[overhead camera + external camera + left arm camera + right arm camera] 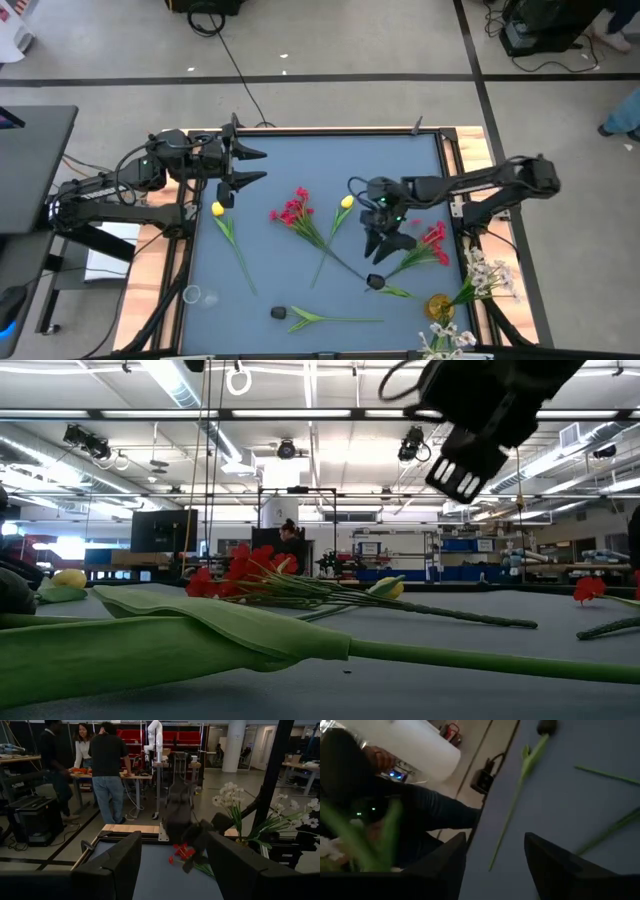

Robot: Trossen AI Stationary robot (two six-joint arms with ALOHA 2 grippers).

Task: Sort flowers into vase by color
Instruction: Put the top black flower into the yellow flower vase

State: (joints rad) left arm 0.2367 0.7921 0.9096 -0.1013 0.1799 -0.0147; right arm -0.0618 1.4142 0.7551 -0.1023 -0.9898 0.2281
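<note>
The right gripper hung over the blue surface with its fingers spread and empty. Just beside them lay a red blossom cluster, and a dark bud rested just past the fingertips. Farther out stood white blossom sprays at the surface's edge. A yellow tulip lay to the left of that gripper. The left gripper waited at the far corner, fingers parted around nothing, another yellow tulip near it.
</note>
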